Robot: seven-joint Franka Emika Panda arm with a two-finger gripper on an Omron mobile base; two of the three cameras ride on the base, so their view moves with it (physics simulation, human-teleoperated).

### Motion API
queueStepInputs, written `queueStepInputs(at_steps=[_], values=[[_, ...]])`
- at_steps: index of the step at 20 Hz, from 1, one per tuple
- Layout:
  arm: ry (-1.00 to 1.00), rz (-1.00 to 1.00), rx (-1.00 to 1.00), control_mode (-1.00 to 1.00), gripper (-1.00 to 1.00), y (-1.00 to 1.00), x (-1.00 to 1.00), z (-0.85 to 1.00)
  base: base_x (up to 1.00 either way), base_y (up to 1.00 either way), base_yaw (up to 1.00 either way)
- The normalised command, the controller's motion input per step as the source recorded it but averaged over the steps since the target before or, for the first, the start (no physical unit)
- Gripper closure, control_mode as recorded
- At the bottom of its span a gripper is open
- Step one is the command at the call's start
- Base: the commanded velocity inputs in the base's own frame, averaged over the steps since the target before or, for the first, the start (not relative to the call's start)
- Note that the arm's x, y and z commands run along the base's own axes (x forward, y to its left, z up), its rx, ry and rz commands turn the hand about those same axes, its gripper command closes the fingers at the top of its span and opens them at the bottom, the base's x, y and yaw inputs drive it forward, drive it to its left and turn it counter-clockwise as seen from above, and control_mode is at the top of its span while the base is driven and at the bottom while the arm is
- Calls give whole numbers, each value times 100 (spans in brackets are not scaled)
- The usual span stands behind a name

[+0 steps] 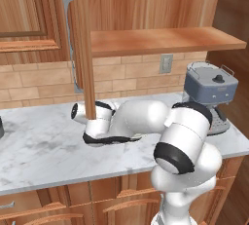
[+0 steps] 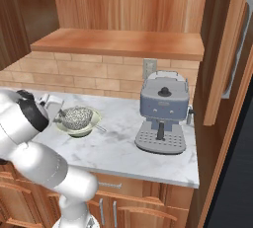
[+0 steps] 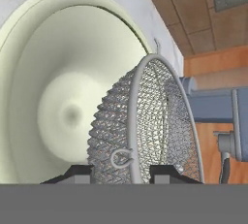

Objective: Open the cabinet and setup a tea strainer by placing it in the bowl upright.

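- The tea strainer (image 3: 145,126) sits over the mouth of the bowl (image 3: 43,72), its mesh basket inside the bowl's flaring wall and its wire rim turned on edge in the hand view; from the right base view the basket (image 2: 75,117) looks nested in the bowl (image 2: 94,123), opening roughly upward.
- The bowl stands on the marble counter (image 2: 123,148), about midway between its back and front edges and left of the grey coffee machine (image 2: 163,118).
- The cabinet (image 1: 82,48) door stands swung out, its shelf bare, so the opening step looks done.
- The gripper (image 3: 130,172) has its tips either side of the strainer's handle loop; the tips show only at the frame's edge, so I cannot tell whether they pinch it or stand free.
- Judged step: settling the strainer upright and letting go.
- To do it well: level the rim with the bowl's rim before release, lower until the mesh rests on the bowl's wall, spread the fingers slowly, then withdraw straight along the handle so it is not dragged over.
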Motion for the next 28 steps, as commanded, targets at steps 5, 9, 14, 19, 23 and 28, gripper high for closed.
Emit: queueStepInputs(at_steps=[5, 9, 14, 19, 23, 28], values=[[0, 0, 0, -100, 100, 0, 19, 0, 0, 0, 0], [-3, 0, 0, -100, 100, 0, 4, -7, 0, 0, 0], [-8, 0, 0, -100, 100, 0, 0, -21, 0, 0, 0], [-5, 0, 0, -100, 100, 0, 0, -21, 0, 0, 0], [-3, 0, 0, -100, 100, 3, 5, -14, 0, 0, 0], [0, 0, 0, -100, 100, 4, 2, -1, 0, 0, 0]])
